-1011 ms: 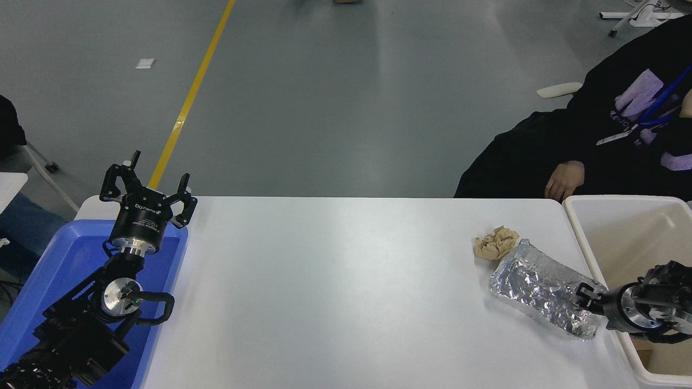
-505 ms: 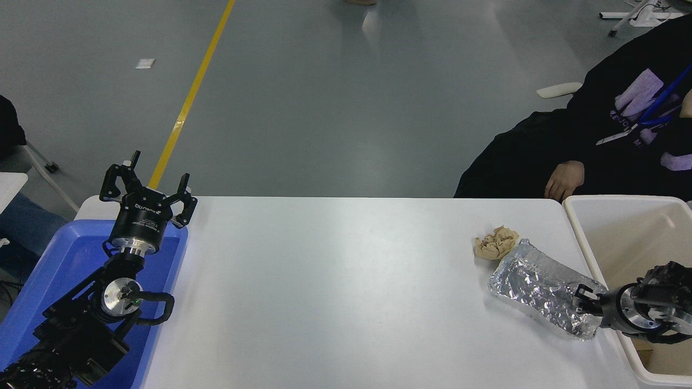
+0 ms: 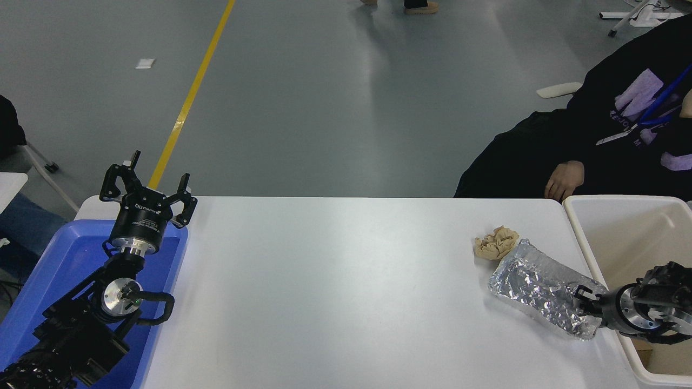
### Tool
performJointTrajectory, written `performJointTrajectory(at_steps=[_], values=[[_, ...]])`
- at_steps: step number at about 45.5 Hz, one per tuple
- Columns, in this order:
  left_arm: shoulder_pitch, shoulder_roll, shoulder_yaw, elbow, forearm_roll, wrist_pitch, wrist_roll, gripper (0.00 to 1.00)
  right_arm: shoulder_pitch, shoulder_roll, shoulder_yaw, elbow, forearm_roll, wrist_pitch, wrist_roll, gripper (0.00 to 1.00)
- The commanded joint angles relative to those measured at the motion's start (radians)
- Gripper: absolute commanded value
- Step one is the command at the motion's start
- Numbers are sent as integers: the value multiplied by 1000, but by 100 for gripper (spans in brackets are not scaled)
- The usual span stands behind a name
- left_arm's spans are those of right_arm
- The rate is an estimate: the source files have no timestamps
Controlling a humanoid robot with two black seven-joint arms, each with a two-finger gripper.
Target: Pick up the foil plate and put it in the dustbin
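Here my right gripper (image 3: 583,300) meets the foil plate (image 3: 540,286) on the white table (image 3: 335,281); whether it grips, I cannot tell. Left gripper (image 3: 146,186) parked, fingers spread; grey floor (image 3: 324,97) beyond.

crumpled tan paper ball (image 3: 496,242) lying on white table (image 3: 335,281), blue tray (image 3: 48,281) sitting at table's left end, person in black (image 3: 605,135) sitting far right, yellow floor line (image 3: 189,97) running away

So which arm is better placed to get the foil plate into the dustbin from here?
The right. Its gripper is at the foil plate's near end, right beside the dustbin. The left gripper is parked open over the blue tray, across the whole table.
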Motion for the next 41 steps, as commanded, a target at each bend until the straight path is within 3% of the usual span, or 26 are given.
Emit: performJointTrajectory(at_steps=[1, 16, 25, 41], values=[[0, 0, 1, 0, 0, 0, 0, 98, -1, -1, 1, 8, 0, 1, 0, 27], [0, 0, 0, 0, 0, 0, 0, 98, -1, -3, 1, 8, 0, 2, 0, 23], [0, 0, 1, 0, 0, 0, 0, 98, -2, -3, 0, 11, 0, 5, 0, 10], [0, 0, 1, 0, 0, 0, 0, 98, -4, -5, 1, 17, 7, 16, 0, 0]])
